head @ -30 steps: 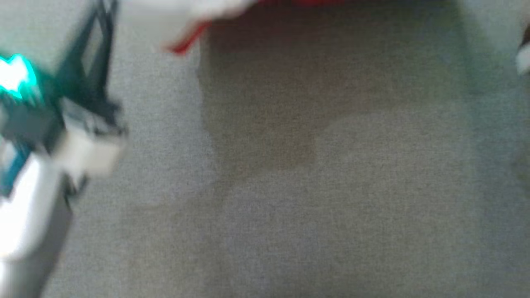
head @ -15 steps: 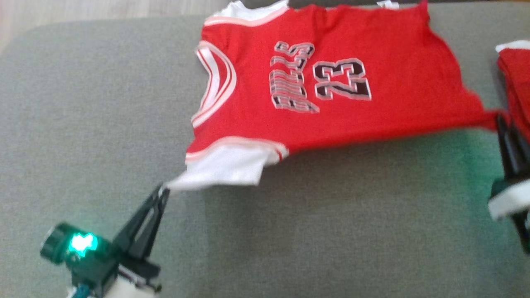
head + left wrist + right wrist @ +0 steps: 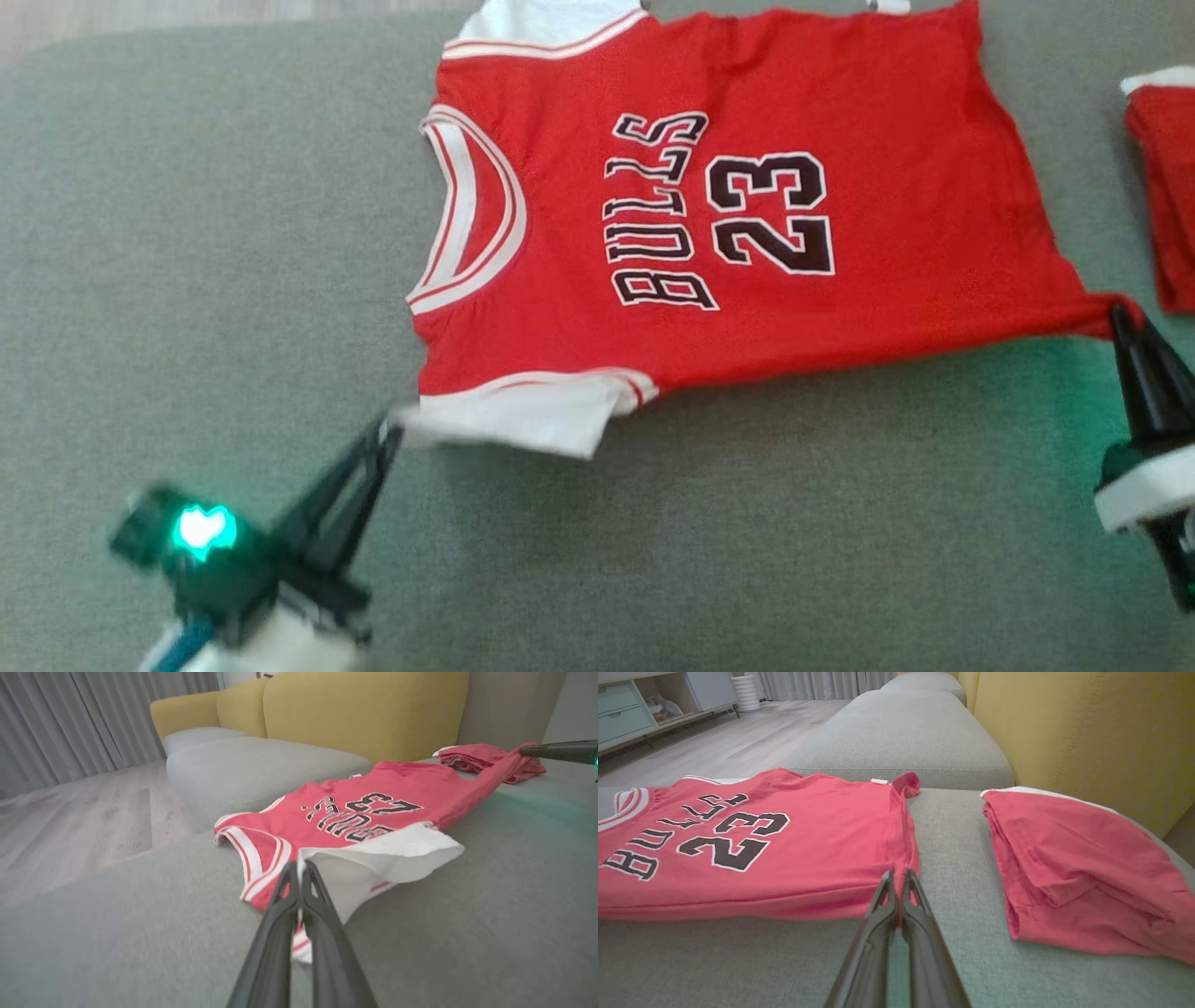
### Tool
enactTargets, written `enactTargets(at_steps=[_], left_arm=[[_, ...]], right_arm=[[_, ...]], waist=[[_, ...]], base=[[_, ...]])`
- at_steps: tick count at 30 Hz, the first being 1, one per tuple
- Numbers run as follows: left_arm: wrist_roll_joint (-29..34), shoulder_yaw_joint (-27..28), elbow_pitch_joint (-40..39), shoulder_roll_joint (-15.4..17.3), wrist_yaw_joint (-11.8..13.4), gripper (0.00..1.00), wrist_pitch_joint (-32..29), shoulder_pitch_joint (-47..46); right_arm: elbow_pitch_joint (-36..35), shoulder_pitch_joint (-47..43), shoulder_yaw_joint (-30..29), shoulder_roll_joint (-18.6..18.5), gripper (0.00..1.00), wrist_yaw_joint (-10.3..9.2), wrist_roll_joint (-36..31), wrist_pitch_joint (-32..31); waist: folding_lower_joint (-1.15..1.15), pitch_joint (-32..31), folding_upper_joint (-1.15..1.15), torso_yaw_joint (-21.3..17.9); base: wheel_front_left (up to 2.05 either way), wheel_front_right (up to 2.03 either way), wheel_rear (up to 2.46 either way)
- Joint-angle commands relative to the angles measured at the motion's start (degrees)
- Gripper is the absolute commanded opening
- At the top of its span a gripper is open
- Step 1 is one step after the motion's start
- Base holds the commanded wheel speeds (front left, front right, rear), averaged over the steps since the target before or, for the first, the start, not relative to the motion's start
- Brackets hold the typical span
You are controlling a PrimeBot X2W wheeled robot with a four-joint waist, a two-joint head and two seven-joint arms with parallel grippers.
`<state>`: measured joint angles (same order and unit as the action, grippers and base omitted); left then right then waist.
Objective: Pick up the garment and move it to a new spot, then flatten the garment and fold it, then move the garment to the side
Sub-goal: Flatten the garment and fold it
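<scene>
**Jersey (image 3: 747,205) held flat; fold pending**

The jersey lies face up at 12 o'clock on a grey sofa seat (image 3: 187,233). The left hand (image 3: 387,434) clamps its white sleeve at 7 o'clock; the right hand (image 3: 1120,317) clamps its hem corner at 4 o'clock. Flattening seems nearly done; folding and moving aside remain. Yellow backrest (image 3: 364,714) and wood floor (image 3: 70,821) beyond.

A red jersey (image 3: 747,215) with white sleeves lies spread face-up on grey cushion, near corners lifted.
</scene>
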<state>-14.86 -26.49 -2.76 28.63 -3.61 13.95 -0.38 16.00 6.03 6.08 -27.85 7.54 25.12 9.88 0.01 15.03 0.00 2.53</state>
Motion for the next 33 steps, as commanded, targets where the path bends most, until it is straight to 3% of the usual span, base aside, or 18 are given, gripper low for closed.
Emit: enactTargets(at_steps=[1, 14, 21, 22, 23, 24, 25, 33], left_arm=[[0.69, 2.17, -1.06, 1.29, -0.37, 0.00, 0.43, -5.01], [4.63, -1.43, 11.41, 1.02, -3.47, 0.00, 0.55, -34.29], [6.84, -4.50, 18.51, 0.31, -3.73, 0.00, 0.88, -43.63], [7.13, -4.65, 19.58, 0.00, -3.74, 0.11, 0.93, -44.76], [7.34, -4.48, 20.56, -0.44, -3.48, 0.46, 0.97, -45.72], [7.61, -4.15, 21.13, -0.97, -2.90, 1.00, 1.00, -46.55], [7.74, -3.70, 21.38, -1.56, -2.21, 1.00, 1.01, -47.04], [4.65, 2.10, 16.66, -5.97, 4.15, 1.00, 1.04, -38.13]], right_arm=[[-1.46, 2.32, 0.16, -1.59, 0.00, -0.05, -0.32, -0.31], [7.25, 20.19, 4.40, -2.38, 0.00, -0.05, -0.43, -2.17], [10.95, 25.25, 7.02, -2.52, 0.02, -0.05, -0.25, -1.34], [11.44, 25.78, 7.61, -2.49, 0.09, -0.05, -0.13, -1.13], [11.94, 26.22, 8.06, -2.47, 0.20, -0.05, 0.00, -0.87], [12.44, 26.60, 8.43, -2.44, 0.50, -0.05, 0.11, -0.58], [12.95, 26.95, 8.66, -2.36, 1.00, -0.05, 0.28, -0.25], [15.30, 27.51, 9.83, -1.25, 1.00, -0.05, 0.95, 3.76]], waist=[[-0.01, 1.15, 0.00, -0.12], [-0.01, 9.26, 0.00, 0.39], [-0.01, 11.89, 0.00, 0.29], [-0.01, 12.11, 0.00, 0.28], [-0.01, 12.32, 0.00, 0.30], [-0.01, 12.46, 0.00, 0.30], [-0.01, 12.56, 0.00, 0.29], [-0.01, 10.83, 0.00, -0.15]], base=[[0.00, 0.00, 0.00], [0.00, 0.00, 0.00], [0.00, 0.00, 0.00], [0.00, 0.00, 0.00], [0.00, 0.00, 0.00], [0.00, 0.00, 0.00], [0.00, 0.00, 0.00], [0.00, 0.00, 0.00]])
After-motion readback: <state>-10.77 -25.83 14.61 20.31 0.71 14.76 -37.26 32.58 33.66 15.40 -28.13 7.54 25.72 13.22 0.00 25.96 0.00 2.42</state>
